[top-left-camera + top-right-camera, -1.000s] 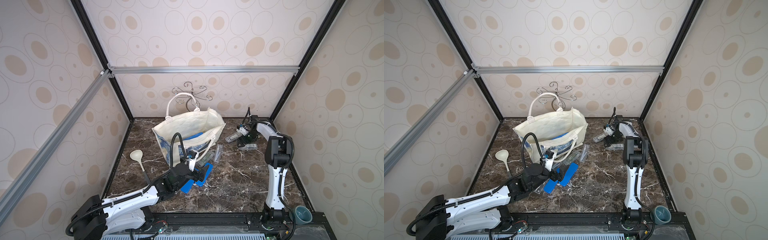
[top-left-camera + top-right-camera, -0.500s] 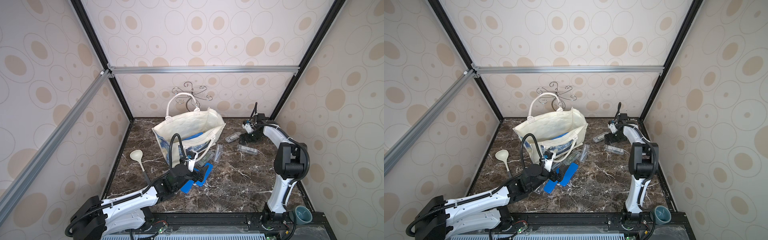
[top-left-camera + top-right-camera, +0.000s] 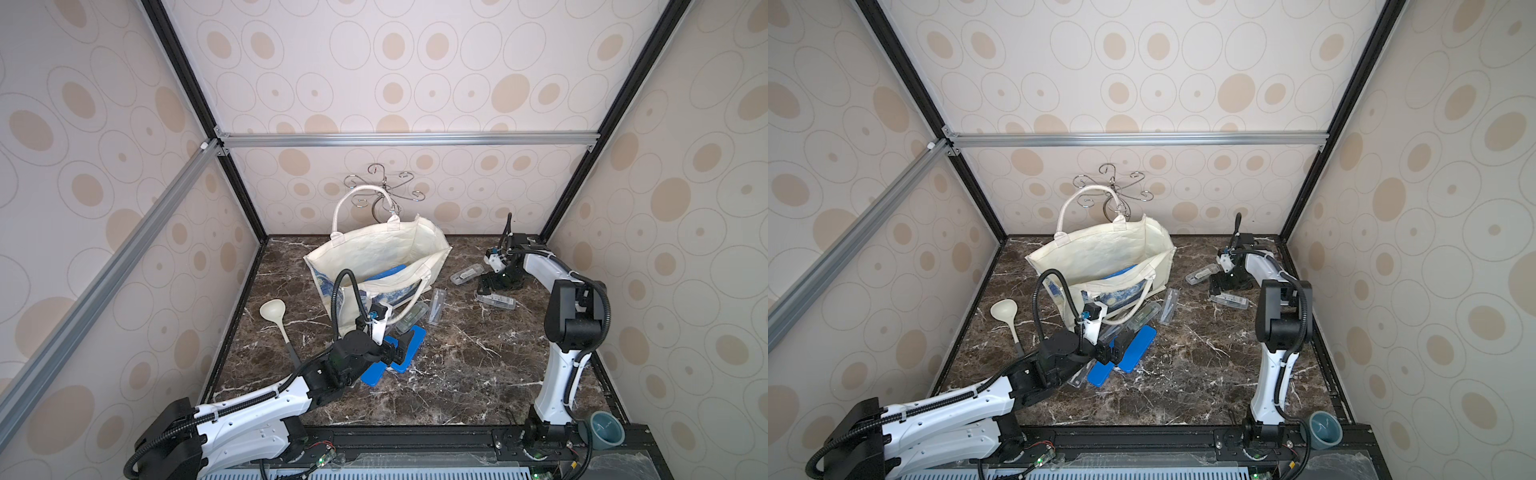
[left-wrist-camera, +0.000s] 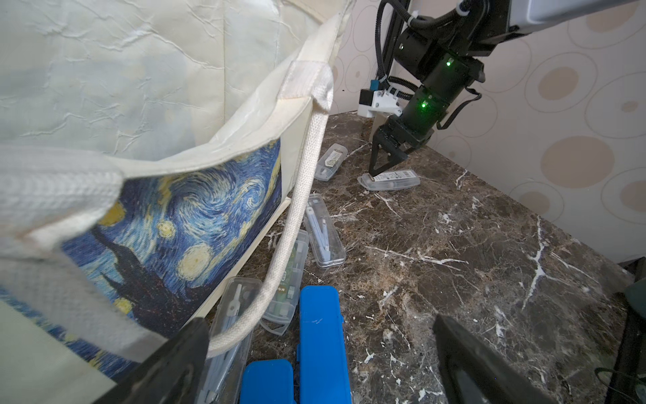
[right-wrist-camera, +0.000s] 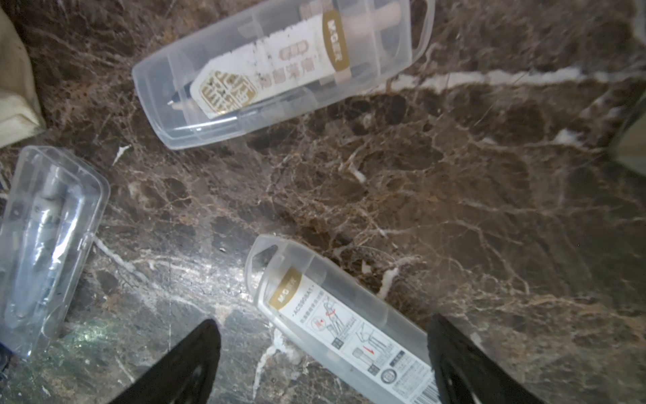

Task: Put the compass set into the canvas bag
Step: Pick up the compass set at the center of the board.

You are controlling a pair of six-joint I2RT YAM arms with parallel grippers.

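- Right arm is now standing with its elbow swung back toward the front rail, unlike a second ago. The right gripper (image 3: 493,286) is pointing down over a labelled compass case (image 3: 496,300), with its jaws spread wider than before.
- In the right wrist view, the two black fingers (image 5: 181,360) are straddling that clear case (image 5: 342,314) without clamping it. The left wrist view shows one tip at the case's rounded end (image 4: 391,179).
- A second labelled case (image 5: 279,70) is lying nearby on the marble table (image 3: 478,374), apart from the first.
- The canvas bag (image 3: 374,253) is standing open toward the back of the table, slightly to the left, with its starry print facing forward and a flat blue thing (image 3: 388,272) lying inside.
- More clear cases (image 4: 323,234) are lying against the bag's foot.
- The left gripper (image 4: 318,325) is hovering with its jaws released and gripping nothing, above two blue cases (image 4: 320,332). The bag's drooping handle (image 4: 297,210) is running just beside one finger.
- Left arm is keeping its earlier pose.
- A cream ladle (image 3: 274,311) is lying to the left of the bag.
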